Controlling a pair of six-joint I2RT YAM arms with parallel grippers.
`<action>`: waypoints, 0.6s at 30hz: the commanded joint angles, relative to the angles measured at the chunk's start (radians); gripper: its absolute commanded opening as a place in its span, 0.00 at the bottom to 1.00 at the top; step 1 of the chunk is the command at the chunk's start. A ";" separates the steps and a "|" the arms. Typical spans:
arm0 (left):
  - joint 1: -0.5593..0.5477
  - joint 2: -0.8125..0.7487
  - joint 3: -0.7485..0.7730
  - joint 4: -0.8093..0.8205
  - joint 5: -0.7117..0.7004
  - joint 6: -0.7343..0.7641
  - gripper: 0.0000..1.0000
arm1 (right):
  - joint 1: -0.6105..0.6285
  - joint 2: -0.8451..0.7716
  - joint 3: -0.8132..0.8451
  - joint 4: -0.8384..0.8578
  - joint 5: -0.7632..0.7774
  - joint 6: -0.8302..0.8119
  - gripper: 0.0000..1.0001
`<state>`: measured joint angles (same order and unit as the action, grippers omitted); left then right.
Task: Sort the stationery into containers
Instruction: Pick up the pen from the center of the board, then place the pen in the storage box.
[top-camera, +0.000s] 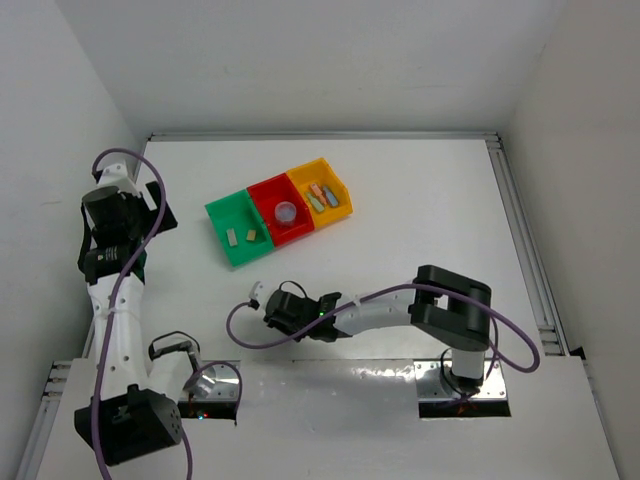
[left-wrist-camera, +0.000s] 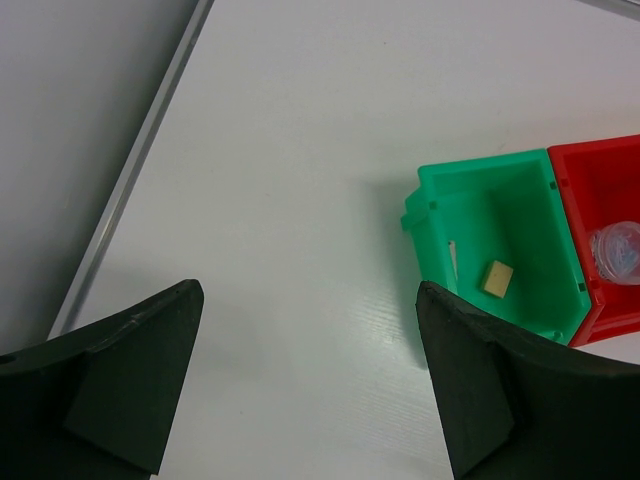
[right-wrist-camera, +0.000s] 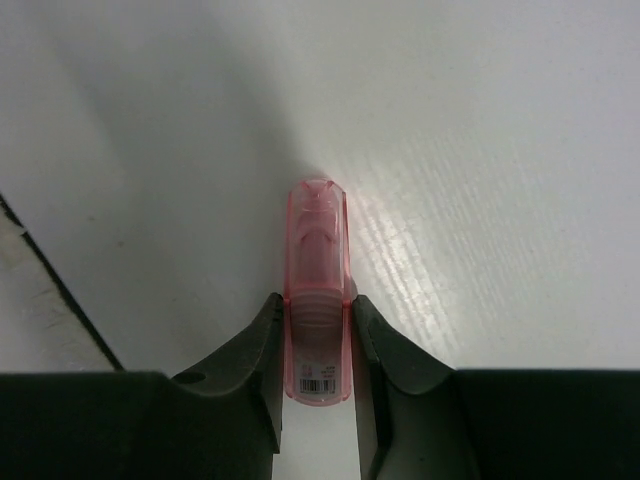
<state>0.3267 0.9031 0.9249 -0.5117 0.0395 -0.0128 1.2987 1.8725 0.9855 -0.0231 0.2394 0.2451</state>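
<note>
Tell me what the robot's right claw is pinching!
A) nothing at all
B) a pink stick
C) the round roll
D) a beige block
B: in the right wrist view, the right gripper has its two fingers pressed against both sides of the pink stick.

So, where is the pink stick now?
In the right wrist view, the pink stick is clamped in the right end effector, over the table, on the near side of the green bin.

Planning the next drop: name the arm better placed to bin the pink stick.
Right. Its hand is shut on the pink stick; the left hand hangs open and empty, short of the green bin.
</note>
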 joint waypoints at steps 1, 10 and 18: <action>0.000 0.013 0.019 0.045 -0.012 -0.001 0.86 | -0.022 -0.019 0.001 -0.055 0.012 -0.029 0.00; -0.020 0.111 -0.043 0.042 0.016 0.089 0.86 | -0.294 -0.265 0.165 -0.073 -0.213 0.045 0.00; -0.017 0.164 -0.026 0.056 -0.019 0.109 0.86 | -0.647 -0.061 0.579 -0.198 -0.272 -0.097 0.00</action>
<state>0.3191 1.0622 0.8772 -0.4969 0.0387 0.0734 0.7193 1.7000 1.4574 -0.1612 -0.0158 0.2237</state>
